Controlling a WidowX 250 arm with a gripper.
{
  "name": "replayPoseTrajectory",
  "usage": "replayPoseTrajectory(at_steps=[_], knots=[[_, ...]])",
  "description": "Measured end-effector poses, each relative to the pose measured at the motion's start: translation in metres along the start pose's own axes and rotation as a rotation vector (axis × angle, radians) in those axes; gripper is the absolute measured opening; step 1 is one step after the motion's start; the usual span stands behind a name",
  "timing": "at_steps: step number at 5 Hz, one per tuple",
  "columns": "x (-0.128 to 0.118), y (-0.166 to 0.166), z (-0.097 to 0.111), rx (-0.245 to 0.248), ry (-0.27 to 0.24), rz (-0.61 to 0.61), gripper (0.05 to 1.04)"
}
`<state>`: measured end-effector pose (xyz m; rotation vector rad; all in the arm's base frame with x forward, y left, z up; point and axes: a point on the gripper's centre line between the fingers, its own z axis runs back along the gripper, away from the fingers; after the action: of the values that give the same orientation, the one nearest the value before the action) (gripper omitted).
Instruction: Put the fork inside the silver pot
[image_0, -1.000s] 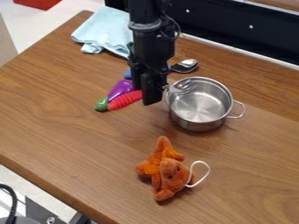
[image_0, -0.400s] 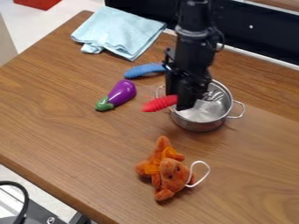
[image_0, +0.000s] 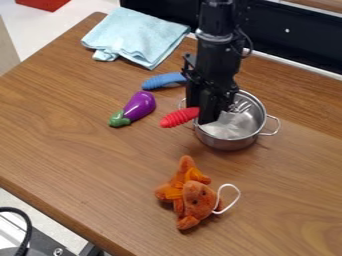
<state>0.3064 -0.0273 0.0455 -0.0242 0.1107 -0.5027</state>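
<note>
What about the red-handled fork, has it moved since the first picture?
Yes, the fork has moved right in the view: its handle was right by the eggplant, and now bare wood shows between them.

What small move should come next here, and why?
Probably shift the red-handled fork slightly toward the picture's right before the jaws open: its tines are over the silver pot's interior, but the red handle juts out past the pot's left rim.

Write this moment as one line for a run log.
fingers: closed on red-handled fork | tines: over or inside silver pot | release: not yet | toy eggplant: left of pot
</note>
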Motion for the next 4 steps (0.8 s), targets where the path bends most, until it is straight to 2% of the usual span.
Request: replayPoseTrajectory(at_steps=[1,2,3,4], knots=[[-0.0012,-0.0007,-0.0115,0.002,0.041,0.016,0.339],[0.0007,-0.0012,-0.0115,0.007,0.033,0.019,0.339],[0.0016,-0.0008,-0.0116,0.01,0.027,0.016,0.388],[-0.0004,-0.0028,-0.0116,-0.004,0.042,0.025,0.663]])
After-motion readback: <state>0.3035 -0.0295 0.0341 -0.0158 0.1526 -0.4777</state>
